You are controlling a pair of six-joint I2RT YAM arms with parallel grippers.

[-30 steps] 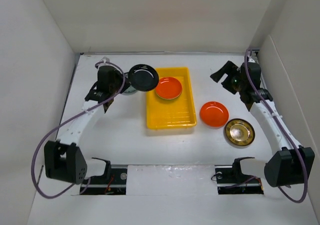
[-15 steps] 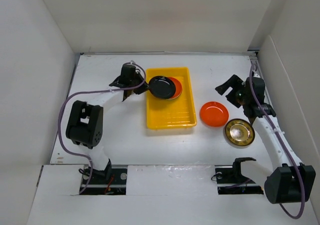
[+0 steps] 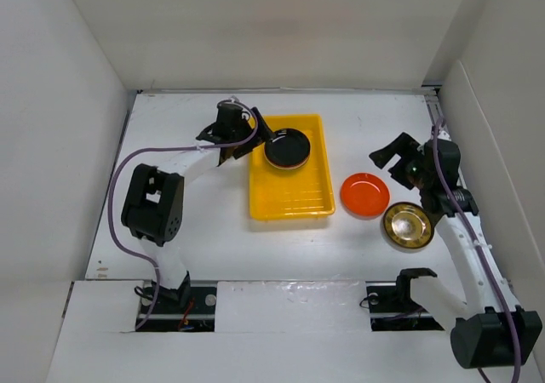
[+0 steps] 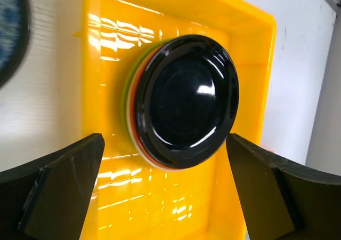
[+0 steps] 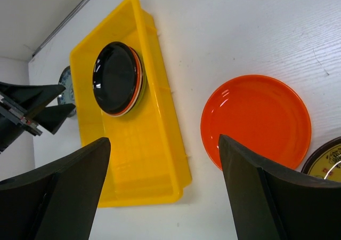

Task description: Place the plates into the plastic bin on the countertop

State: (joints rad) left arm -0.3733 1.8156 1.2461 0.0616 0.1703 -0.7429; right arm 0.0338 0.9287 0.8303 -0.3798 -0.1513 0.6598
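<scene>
Blue patterned plate (image 4: 6,34) just left of bin (image 3: 289,202), partly seen, blurred. Left gripper (image 3: 255,134) over bin's left rim, fingers spread, holding nothing. Black plate (image 3: 287,147) tops stack (image 4: 130,117) in bin's far half. Orange plate (image 3: 364,194) on countertop (image 3: 213,230) just right of bin; gold plate (image 3: 408,225) farther right. Right gripper (image 3: 390,156) right of bin, beyond orange plate, fingers apart, empty.
</scene>
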